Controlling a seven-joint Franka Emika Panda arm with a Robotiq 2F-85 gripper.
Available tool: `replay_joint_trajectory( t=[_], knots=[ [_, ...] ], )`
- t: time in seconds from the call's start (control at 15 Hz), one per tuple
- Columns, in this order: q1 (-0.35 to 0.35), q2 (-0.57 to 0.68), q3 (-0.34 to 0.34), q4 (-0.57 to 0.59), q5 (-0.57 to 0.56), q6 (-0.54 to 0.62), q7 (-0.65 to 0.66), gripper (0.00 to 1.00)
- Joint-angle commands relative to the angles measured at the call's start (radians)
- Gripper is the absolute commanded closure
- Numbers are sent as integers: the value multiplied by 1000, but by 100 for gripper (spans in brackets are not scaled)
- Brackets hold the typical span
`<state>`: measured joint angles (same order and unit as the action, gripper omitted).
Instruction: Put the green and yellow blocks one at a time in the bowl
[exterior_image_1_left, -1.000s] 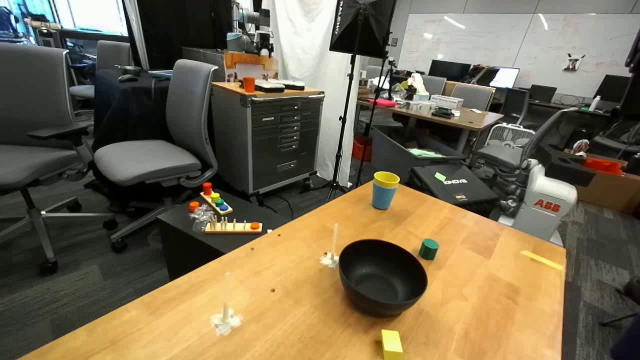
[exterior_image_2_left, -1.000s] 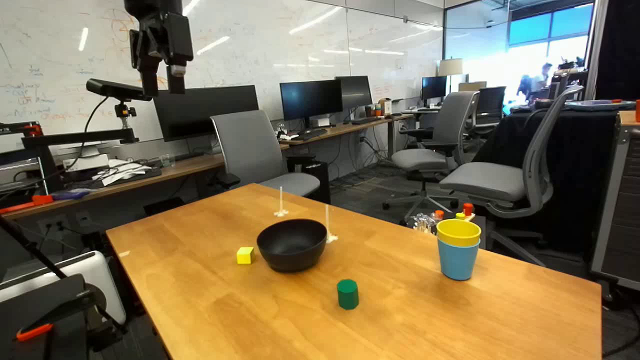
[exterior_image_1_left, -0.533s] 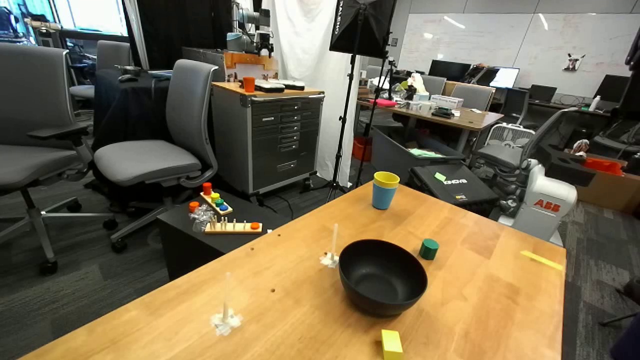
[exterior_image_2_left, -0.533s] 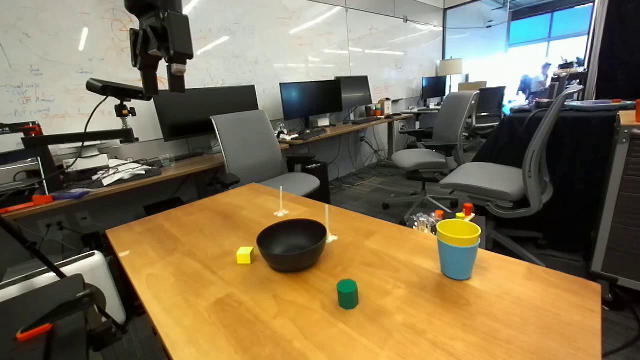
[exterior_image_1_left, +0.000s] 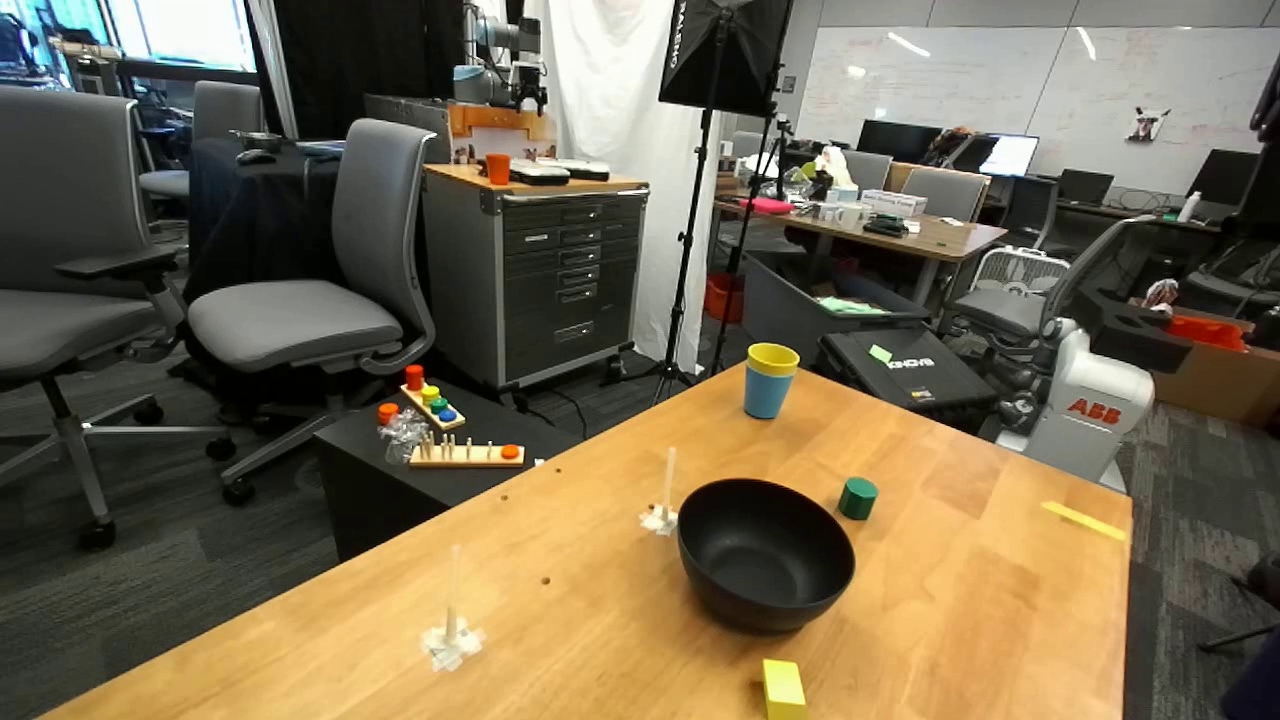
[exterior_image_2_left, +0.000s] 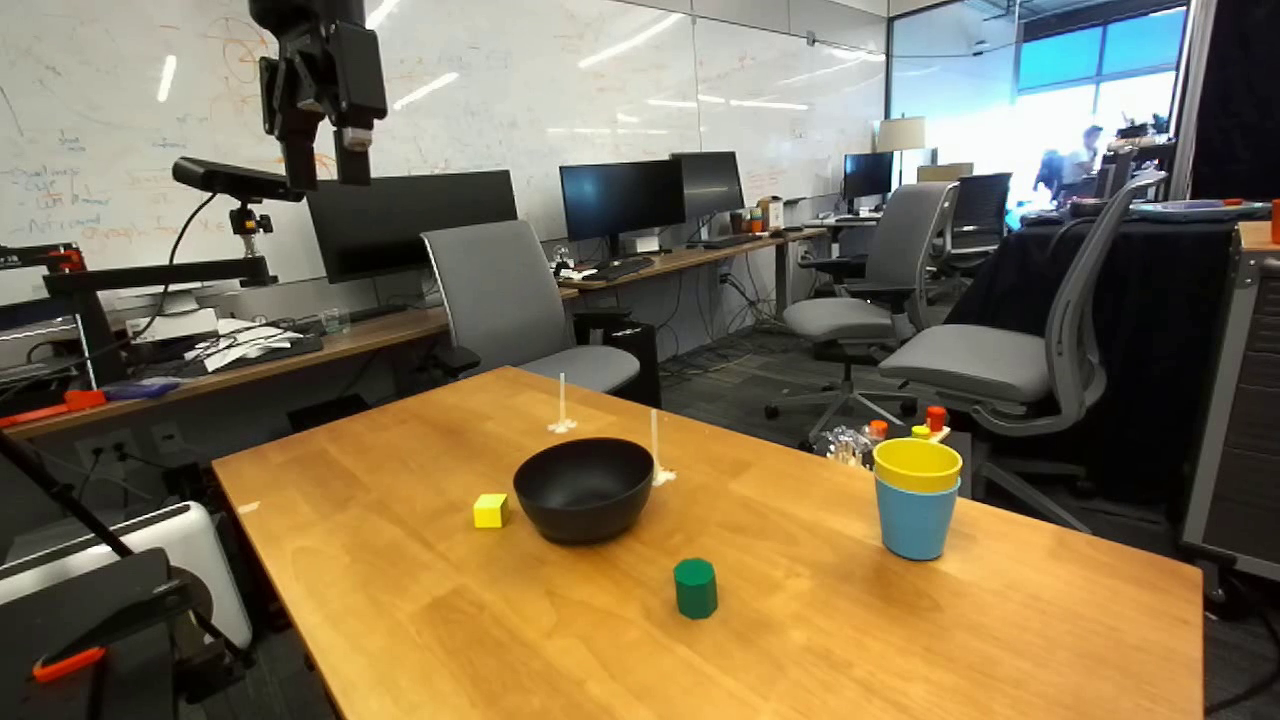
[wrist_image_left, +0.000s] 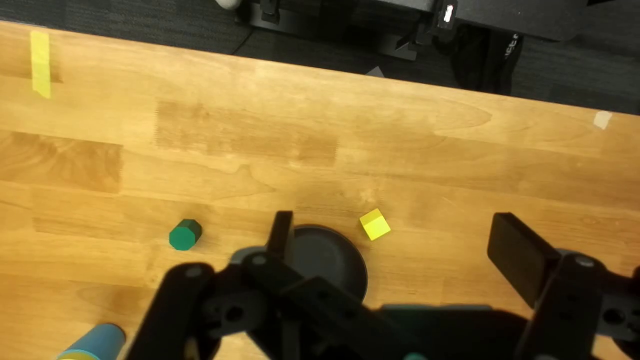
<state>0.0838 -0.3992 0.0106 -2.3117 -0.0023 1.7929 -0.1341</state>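
The green block, a short many-sided piece, stands on the wooden table in both exterior views and at the left of the wrist view. The bright yellow block lies beside the bowl, and shows in an exterior view and the wrist view. The black bowl is empty and sits between the two blocks, also in an exterior view; the gripper partly hides it in the wrist view. My gripper is open and empty, high above the table; its fingers spread wide in the wrist view.
A yellow cup sits in a blue cup toward one table end. Two thin upright pegs are fixed to the table near the bowl. Yellow tape lies near an edge. Chairs stand beyond the table.
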Motion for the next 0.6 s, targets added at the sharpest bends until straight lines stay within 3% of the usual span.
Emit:
replay_joint_trajectory(
  t=[0.0,0.53],
  knots=[
    [-6,0,6,2,2,-2,-2,0],
    [-9,-3,19,-13,-28,34,12,0]
  ],
)
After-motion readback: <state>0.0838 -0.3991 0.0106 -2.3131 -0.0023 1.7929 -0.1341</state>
